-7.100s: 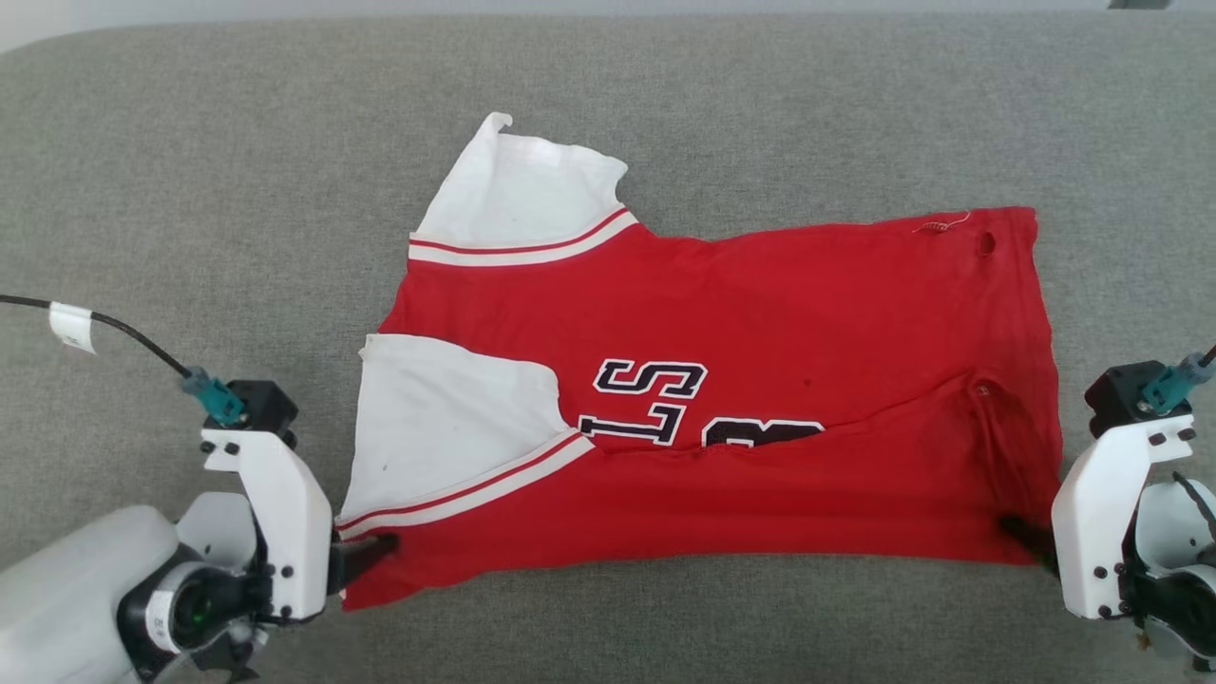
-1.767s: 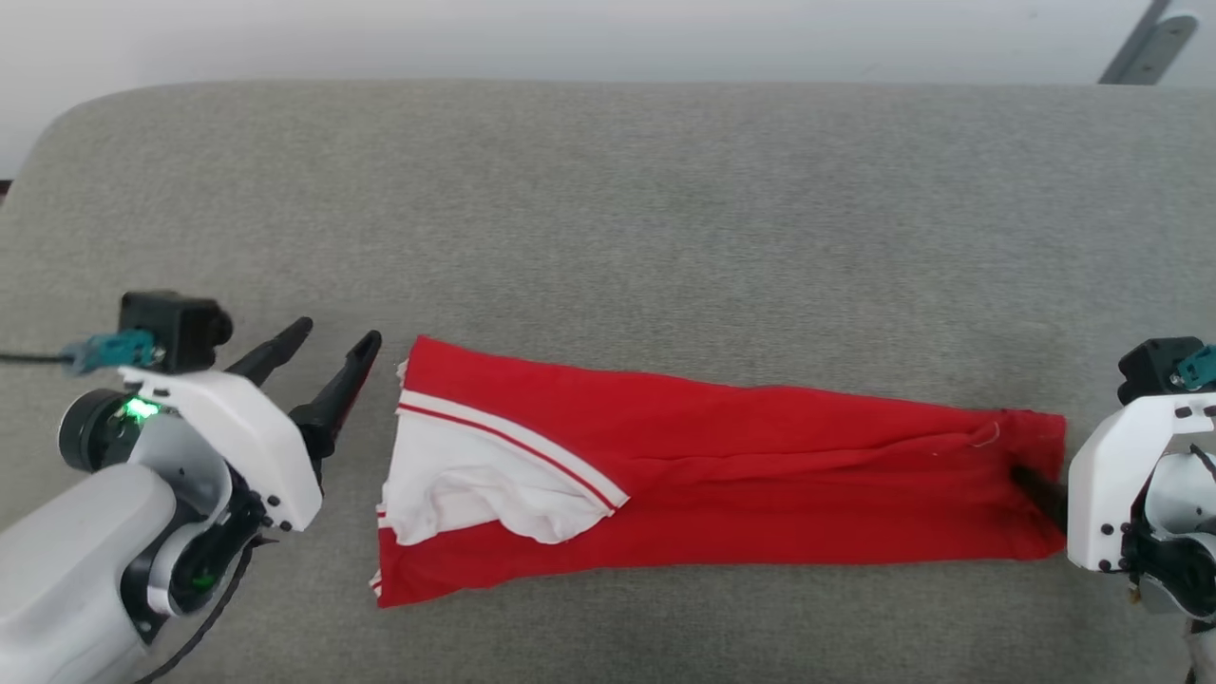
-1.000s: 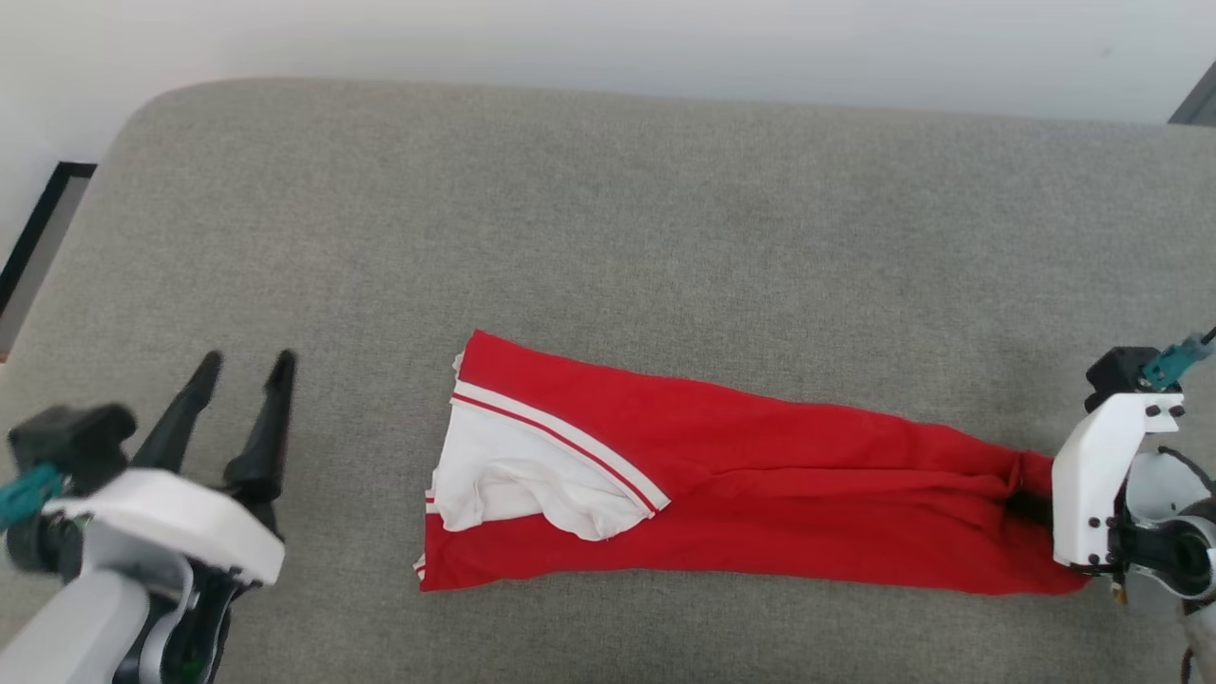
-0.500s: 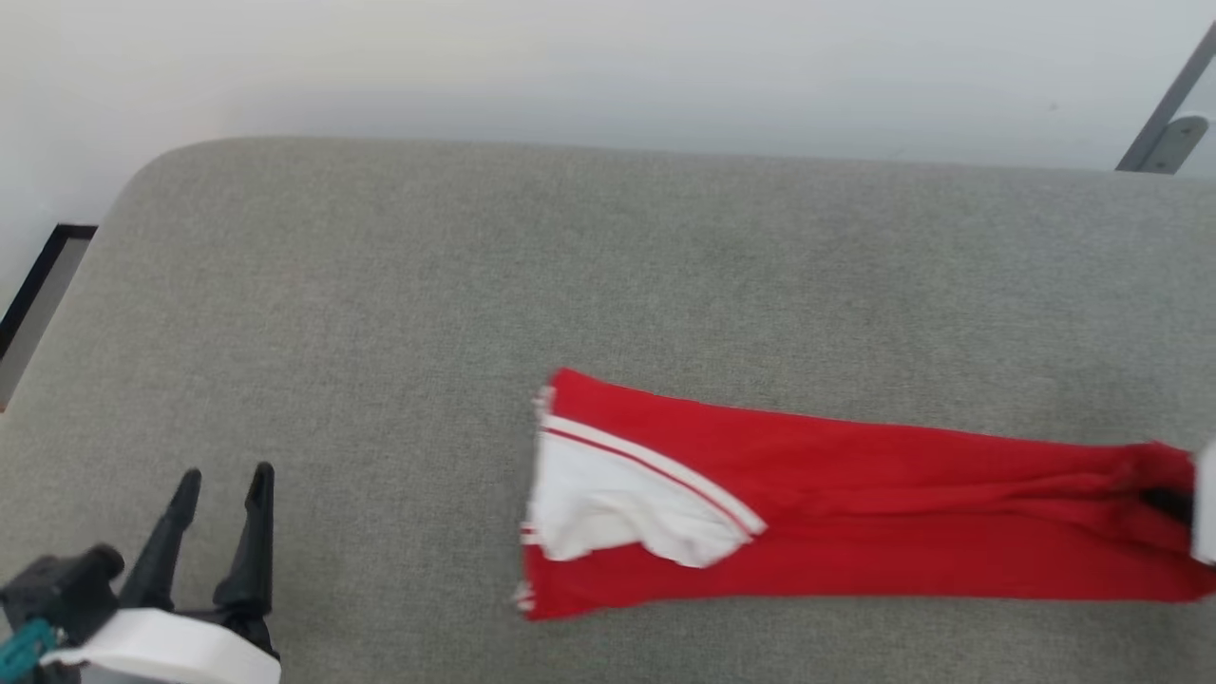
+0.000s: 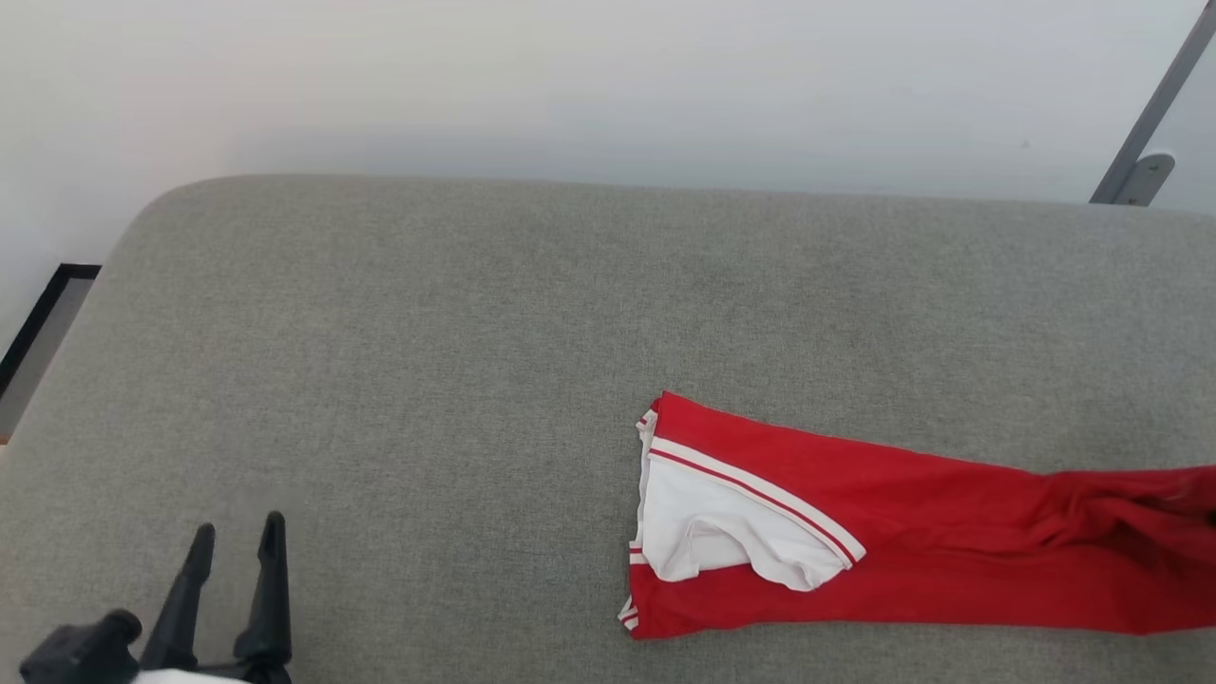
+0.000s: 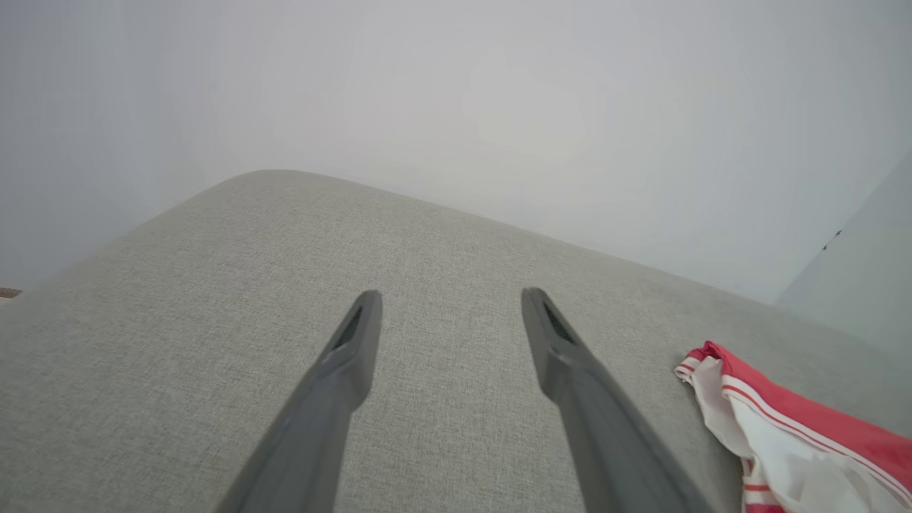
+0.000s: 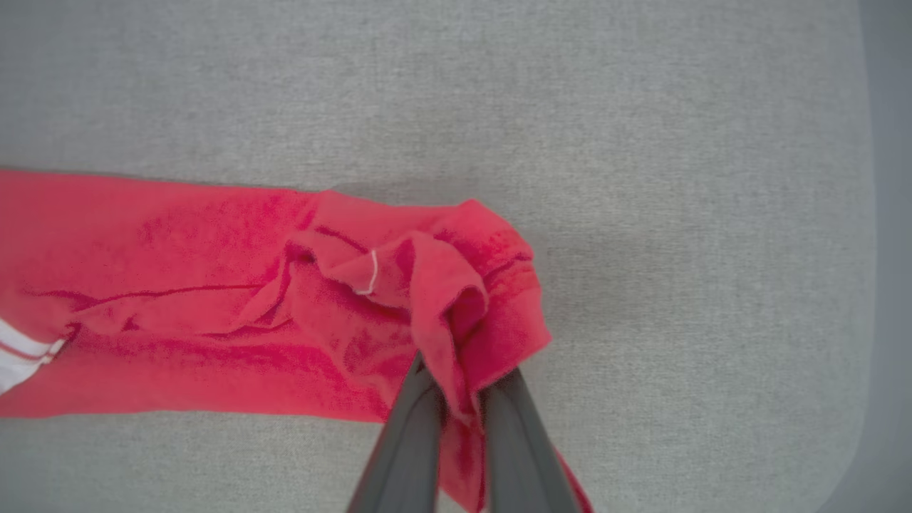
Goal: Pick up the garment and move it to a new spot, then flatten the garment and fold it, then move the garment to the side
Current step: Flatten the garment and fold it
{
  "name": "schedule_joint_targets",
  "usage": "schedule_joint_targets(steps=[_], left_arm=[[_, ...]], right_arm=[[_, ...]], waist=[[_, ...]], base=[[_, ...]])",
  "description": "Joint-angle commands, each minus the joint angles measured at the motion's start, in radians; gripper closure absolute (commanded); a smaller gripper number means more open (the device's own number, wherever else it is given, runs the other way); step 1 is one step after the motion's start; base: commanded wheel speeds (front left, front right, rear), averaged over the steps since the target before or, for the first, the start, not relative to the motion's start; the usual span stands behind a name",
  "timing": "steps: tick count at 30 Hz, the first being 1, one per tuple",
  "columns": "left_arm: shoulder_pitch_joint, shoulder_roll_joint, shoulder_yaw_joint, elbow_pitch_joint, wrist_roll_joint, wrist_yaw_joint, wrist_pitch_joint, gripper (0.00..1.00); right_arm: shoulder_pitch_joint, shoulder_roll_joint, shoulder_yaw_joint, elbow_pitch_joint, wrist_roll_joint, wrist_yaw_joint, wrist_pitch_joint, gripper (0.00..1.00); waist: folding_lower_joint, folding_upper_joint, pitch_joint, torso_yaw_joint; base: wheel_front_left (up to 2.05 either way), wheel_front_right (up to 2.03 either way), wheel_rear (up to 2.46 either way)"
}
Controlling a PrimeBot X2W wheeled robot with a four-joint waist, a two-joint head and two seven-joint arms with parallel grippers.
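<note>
Here the shirt (image 5: 950, 560) lies folded into a long, narrow red band across the lower right of the head view, on the grey cushion (image 5: 427, 361), and runs off the frame's right edge. Its left end shows a white sleeve (image 5: 703, 522) with red-and-white stripes along the seam, and the sleeve's hem curls loosely over the red cloth.

In the right wrist view the right gripper (image 7: 463, 370) rises from the bottom middle. Its two fingers are pressed together on a bunched fold at the shirt's red end. The cloth there is crumpled into a ridge with a short white thread (image 7: 372, 274) on it. The rest of the band stretches toward that frame's left edge, and bare cushion lies to the right of the pinched end.

The left gripper (image 5: 239, 524) sits in the lower left corner of the head view, well apart from the shirt. Its fingers are spread, hold nothing and point up the frame. In the left wrist view they hang over bare cushion, with the sleeve end at the lower right.

A pale wall (image 5: 570, 85) runs across the top of the head view, and a grey bar (image 5: 1144, 119) slants at the upper right.
</note>
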Motion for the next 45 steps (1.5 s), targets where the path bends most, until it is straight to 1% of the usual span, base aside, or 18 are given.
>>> schedule_joint_targets(steps=[1,7,11,14,17,21,26,30,31,32,33,34,39,42,45], left_arm=[[0.015,-0.007,0.009,-0.001,0.015,-0.007,-0.005,0.0],[0.021,-0.049,0.033,0.013,0.055,-0.032,-0.005,0.0],[0.01,-0.066,0.035,0.014,0.076,-0.041,-0.005,0.0],[0.002,-0.074,0.024,0.019,0.083,-0.044,-0.005,0.0],[-0.01,-0.081,0.012,0.022,0.088,-0.047,-0.005,0.0],[-0.025,-0.08,-0.008,0.031,0.085,-0.048,-0.005,0.0],[-0.045,-0.07,-0.042,0.038,0.07,-0.048,-0.005,0.0],[-0.058,-0.067,-0.051,0.041,0.058,-0.048,-0.005,0.0],[-0.057,-0.066,-0.053,0.043,0.057,-0.048,-0.005,0.0],[-0.057,-0.066,-0.056,0.045,0.054,-0.048,-0.005,0.0],[-0.058,-0.065,-0.058,0.046,0.054,-0.048,-0.005,0.0],[-0.054,-0.061,-0.054,0.048,0.049,-0.048,-0.005,0.0],[-0.037,-0.059,-0.038,0.05,0.047,-0.048,-0.005,0.0],[-0.031,-0.06,-0.023,0.046,0.039,-0.048,-0.005,0.0],[-0.022,-0.057,-0.011,0.039,0.034,-0.048,-0.005,0.0]], right_arm=[[0.018,0.006,0.007,-0.013,0.006,0.0,0.008,1.0],[0.052,0.054,0.072,-0.161,0.029,0.0,0.019,1.0],[0.066,0.106,0.138,-0.233,0.031,0.0,0.017,1.0],[0.059,0.158,0.184,-0.256,0.022,0.0,0.006,1.0],[0.036,0.206,0.234,-0.246,0.016,0.0,-0.004,1.0],[0.001,0.25,0.29,-0.202,0.009,0.0,-0.033,1.0],[-0.056,0.289,0.354,-0.115,-0.008,0.0,-0.085,1.0],[-0.098,0.322,0.396,-0.039,0.006,0.0,-0.126,1.0],[-0.107,0.322,0.404,-0.016,0.004,0.0,-0.136,0.93],[-0.116,0.322,0.418,-0.002,0.001,0.0,-0.146,0.63],[-0.123,0.324,0.428,0.012,0.008,0.0,-0.153,0.43],[-0.135,0.324,0.44,0.031,0.022,0.0,-0.157,0.0],[-0.144,0.311,0.448,0.021,0.062,0.0,-0.153,0.0],[-0.131,0.299,0.43,-0.031,0.114,0.0,-0.163,0.0],[-0.11,0.257,0.418,-0.093,0.118,0.0,-0.17,0.0]], waist=[[0.0,0.0,-0.004,0.002],[0.0,0.0,-0.017,0.027],[0.0,0.0,-0.025,0.051],[0.0,0.0,-0.03,0.073],[0.0,0.0,-0.033,0.1],[0.0,0.0,-0.032,0.138],[0.0,0.0,-0.026,0.182],[0.0,0.0,-0.02,0.204],[0.0,0.0,-0.02,0.207],[0.0,0.0,-0.019,0.209],[0.0,0.0,-0.019,0.211],[0.0,0.0,-0.021,0.209],[0.0,0.0,-0.029,0.186],[0.0,0.0,-0.036,0.161],[0.0,0.0,-0.042,0.133]], base=[[0.0,0.0,0.0],[0.0,0.0,0.0],[0.0,0.0,0.0],[0.0,0.0,0.0],[0.0,0.0,0.0],[0.0,0.0,0.0],[0.0,0.0,0.0],[0.0,0.0,0.0],[0.0,0.0,0.0],[0.0,0.0,0.0],[0.0,0.0,0.0],[0.0,0.0,0.0],[0.0,0.0,0.0],[0.0,0.0,0.0],[0.0,0.0,0.0]])
